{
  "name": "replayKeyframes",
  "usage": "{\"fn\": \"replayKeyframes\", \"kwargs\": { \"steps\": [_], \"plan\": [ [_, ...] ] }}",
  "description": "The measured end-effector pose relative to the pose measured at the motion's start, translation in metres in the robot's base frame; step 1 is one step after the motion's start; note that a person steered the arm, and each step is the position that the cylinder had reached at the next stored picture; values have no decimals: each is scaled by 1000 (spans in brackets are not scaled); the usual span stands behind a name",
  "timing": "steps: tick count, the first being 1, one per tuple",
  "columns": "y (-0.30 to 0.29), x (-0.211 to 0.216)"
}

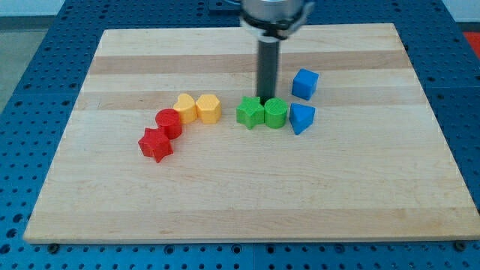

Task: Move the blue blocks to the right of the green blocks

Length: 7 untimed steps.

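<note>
Blue pegboard around a wooden counter [112,195]. Camera view: no jaws on this rig, just my tip [266,98] right behind the green star [250,112] and green cylinder [275,113]. Blue cube [304,83] and blue triangular block [301,118] sit view's right of greens, looks done. Risk: tip nudging greens toward blues.

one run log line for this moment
tip behind green blocks | blue blocks right of greens

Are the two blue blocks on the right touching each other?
Apart. The camera view shows a strip of bare wood between the upper blue block and the lower blue block.
</note>
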State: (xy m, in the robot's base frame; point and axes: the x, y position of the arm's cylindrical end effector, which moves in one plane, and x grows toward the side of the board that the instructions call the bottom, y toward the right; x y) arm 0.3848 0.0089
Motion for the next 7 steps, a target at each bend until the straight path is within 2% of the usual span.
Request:
{"fn": "replayKeyframes", "kwargs": {
  "steps": [1,2,3,4,5,6,7],
  "plan": [
    [8,-38],
    [59,-50],
    [106,-2],
    [129,56],
    [130,41],
    [159,4],
    [211,1]
  ]
}}
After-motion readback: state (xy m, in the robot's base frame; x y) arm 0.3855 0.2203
